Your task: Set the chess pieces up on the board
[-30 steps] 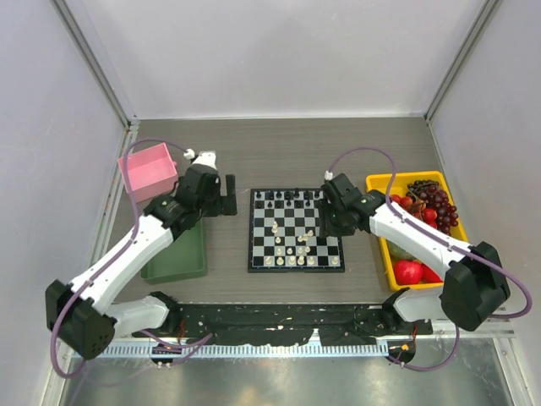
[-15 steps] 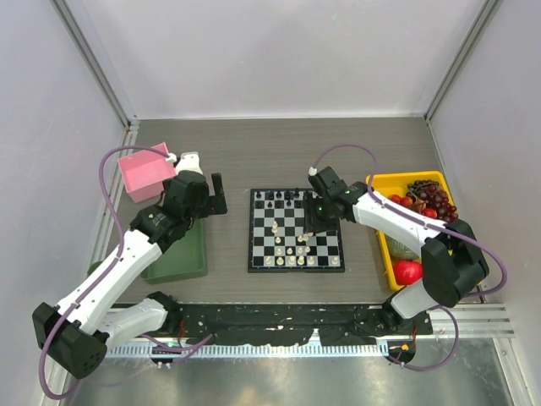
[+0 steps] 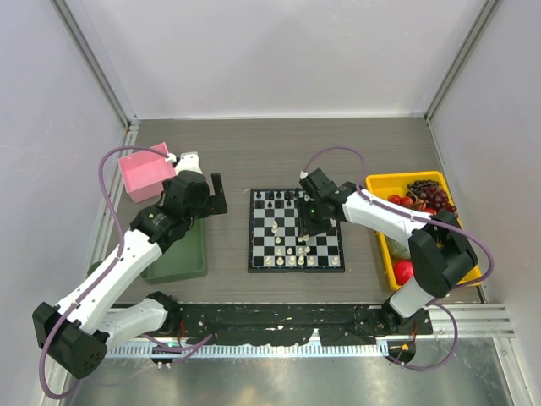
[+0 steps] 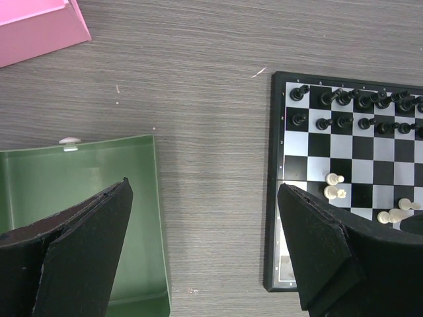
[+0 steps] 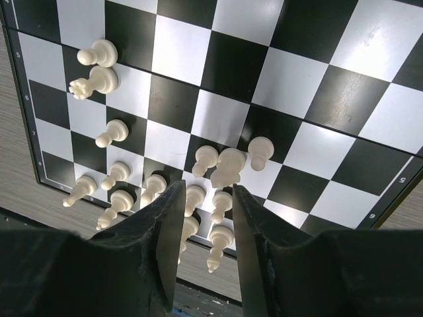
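**Work area.** The flat, square, black-and-white checkered chessboard [image 3: 260, 216] lies at the centre of the dark wood-grain table [image 3: 296, 152], between the two arms. The small black chess pieces [image 3: 283, 196] stand upright in two rows along its far edge. Some of the small cream-white chess pieces [image 3: 292, 260] are lined up along the near edge. Others stand scattered on the middle squares.

**Right arm.** The right gripper [image 3: 308, 222] hangs over the right half of the chessboard, pointing down. In the right wrist view its two black fingers [image 5: 165, 224] stand a narrow gap apart with nothing pinched between them. Cream-white pieces on the squares below show through the gap. A tight cluster of three [image 5: 228, 165] stands just past the fingertips.

**Left arm.** The left gripper [image 3: 218, 196] hovers over bare table, between the green rectangular plastic tray [image 3: 182, 262] and the left border of the chessboard. In the left wrist view its fingers [image 4: 86, 244] are spread wide and hold nothing.

**Other items.** A pink square box [image 3: 145, 169] sits at the far left, near the far end of the green tray. A yellow rectangular bin [image 3: 380, 182] on the right holds dark grapes [image 3: 431, 203] and red fruit.
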Available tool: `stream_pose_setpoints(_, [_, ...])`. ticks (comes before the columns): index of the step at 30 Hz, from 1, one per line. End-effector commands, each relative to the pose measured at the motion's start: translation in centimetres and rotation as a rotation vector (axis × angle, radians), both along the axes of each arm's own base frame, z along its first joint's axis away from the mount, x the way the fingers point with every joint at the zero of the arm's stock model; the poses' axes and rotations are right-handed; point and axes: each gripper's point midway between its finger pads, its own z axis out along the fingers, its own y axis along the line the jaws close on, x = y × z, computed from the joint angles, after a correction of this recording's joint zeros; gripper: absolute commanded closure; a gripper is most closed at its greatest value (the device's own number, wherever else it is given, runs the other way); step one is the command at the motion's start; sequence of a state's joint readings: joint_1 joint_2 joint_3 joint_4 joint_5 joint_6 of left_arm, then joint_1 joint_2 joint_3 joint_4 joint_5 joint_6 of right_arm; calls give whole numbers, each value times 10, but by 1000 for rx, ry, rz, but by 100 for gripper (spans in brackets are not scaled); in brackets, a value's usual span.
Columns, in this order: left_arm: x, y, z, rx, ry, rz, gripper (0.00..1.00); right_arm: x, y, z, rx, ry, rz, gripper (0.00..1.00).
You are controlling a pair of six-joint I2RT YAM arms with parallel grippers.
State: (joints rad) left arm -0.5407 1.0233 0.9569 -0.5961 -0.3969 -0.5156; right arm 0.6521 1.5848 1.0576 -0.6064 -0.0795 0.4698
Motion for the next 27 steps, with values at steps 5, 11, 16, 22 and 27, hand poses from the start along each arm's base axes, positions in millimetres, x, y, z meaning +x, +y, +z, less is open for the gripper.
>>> stream_pose_setpoints(5, [7,4,15,-11,-52,31,0,19,7,32,33,-108,-8,59])
stream_pose_setpoints(11, [6,5,21,-28,-84,33,0,24,5,56,80,-217,-24,53])
stream_pose_setpoints(16, [5,6,30,-44,-123,27,0,35,-8,88,97,-365,-79,28])
stream_pose_setpoints(22, [1,9,38,-63,-174,21,1,45,-21,115,124,-475,-180,4])
stream_pose_setpoints(27, [0,4,45,-110,-235,-8,0,58,-37,111,197,-489,-398,5])
